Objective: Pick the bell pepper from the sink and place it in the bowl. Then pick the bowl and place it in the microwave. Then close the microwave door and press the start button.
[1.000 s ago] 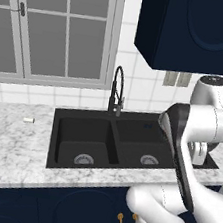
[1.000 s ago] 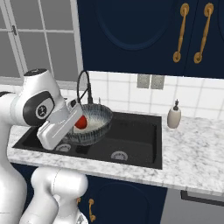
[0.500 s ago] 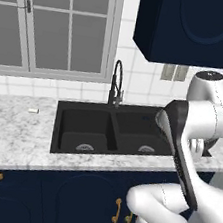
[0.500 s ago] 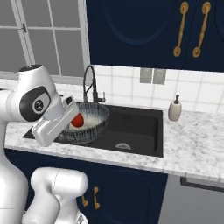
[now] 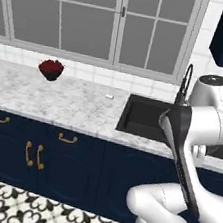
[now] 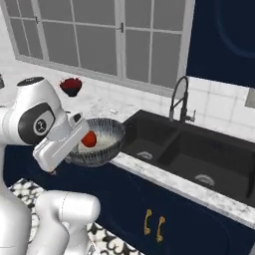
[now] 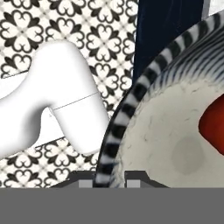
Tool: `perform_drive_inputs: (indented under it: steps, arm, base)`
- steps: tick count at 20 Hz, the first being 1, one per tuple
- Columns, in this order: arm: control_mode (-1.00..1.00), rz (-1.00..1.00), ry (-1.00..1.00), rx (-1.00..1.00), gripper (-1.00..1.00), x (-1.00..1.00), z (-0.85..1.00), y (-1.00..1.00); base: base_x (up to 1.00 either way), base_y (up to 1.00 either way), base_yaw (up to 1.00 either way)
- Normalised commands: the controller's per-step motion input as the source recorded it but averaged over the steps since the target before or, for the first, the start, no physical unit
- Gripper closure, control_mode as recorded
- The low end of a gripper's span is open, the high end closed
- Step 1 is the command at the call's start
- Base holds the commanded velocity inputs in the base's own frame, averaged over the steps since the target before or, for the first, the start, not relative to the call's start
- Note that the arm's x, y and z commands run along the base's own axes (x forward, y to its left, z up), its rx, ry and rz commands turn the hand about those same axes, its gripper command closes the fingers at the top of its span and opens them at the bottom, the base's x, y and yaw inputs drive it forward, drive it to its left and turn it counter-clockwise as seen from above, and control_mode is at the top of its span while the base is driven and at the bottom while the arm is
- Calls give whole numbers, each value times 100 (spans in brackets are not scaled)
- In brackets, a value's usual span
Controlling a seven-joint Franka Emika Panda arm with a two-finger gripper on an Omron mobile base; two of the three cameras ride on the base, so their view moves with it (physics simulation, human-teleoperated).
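Room: navy kitchen cabinets, grey-paned window, patterned floor tiles; marble table [image 5: 59, 103] runs under the window.
Sink: black double-basin sink [image 6: 199, 149] set in the table, gooseneck tap [image 6: 180, 99] behind it.
Bowl: ribbed grey bowl [image 6: 102, 144] held off the table, out in front of the cabinet edge, left of the sink.
Bell pepper: red bell pepper [image 6: 89, 139] sits inside the bowl, toward one side of the floor.
Gripper: gripper [image 7: 109, 177] has its fingers [image 7: 136, 176] closed on the bowl's rim, one each side of the wall.
Stage (judged): pepper-in-bowl done; bowl in transit toward the microwave.
Other: small dark dish with red contents [image 5: 51, 69] far along the table.
Risk: single-edge rim grip; a tilt or sharp swing could pivot the bowl and roll the pepper out onto the floor.
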Motion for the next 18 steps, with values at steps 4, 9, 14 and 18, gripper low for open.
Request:
perform_drive_inputs:
  steps: [4, 9, 14, 18]
  arm:
    - [100, 0, 0, 0, 100, 0, 0, 0]
    - [100, 0, 0, 0, 100, 0, 0, 0]
    - [100, 0, 0, 0, 100, 0, 0, 0]
    - [100, 0, 0, 0, 100, 0, 0, 0]
  base:
    - [0, 9, 95]
    - [0, 0, 100]
    - [0, 0, 100]
    - [0, 0, 100]
